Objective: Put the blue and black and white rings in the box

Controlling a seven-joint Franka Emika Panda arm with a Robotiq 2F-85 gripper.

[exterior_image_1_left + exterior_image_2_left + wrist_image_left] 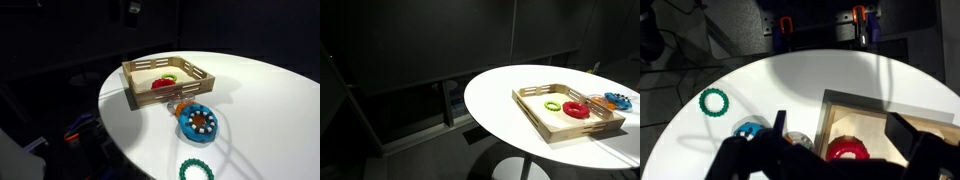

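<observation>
Two dark fingers (780, 135) of my gripper (840, 130) fill the bottom of the wrist view. They are spread wide with nothing between them, so I am carrying nothing. The gripper is high above the table.

Beneath the right part of that span lies the pale wooden rim of the box (870, 98), with a red ring (845, 150) resting inside it. Just left of the left finger is the blue ring (748, 130), partly hidden by that finger. It sits on the white counter (790, 80), outside the box. An orange ring (798, 138) lies between the two. In an exterior view the blue ring (199, 123) lies near the box wall with the orange ring just beside it, and its black and white marks face up. The green beaded ring (713, 101) lies further out, well apart from the box.

By my reckoning, none of the job is done. I have yet to bring the gripper over the blue ring, close on it, lift it over the low wall and release it. The box has bare floor beside the red ring for it.
</observation>
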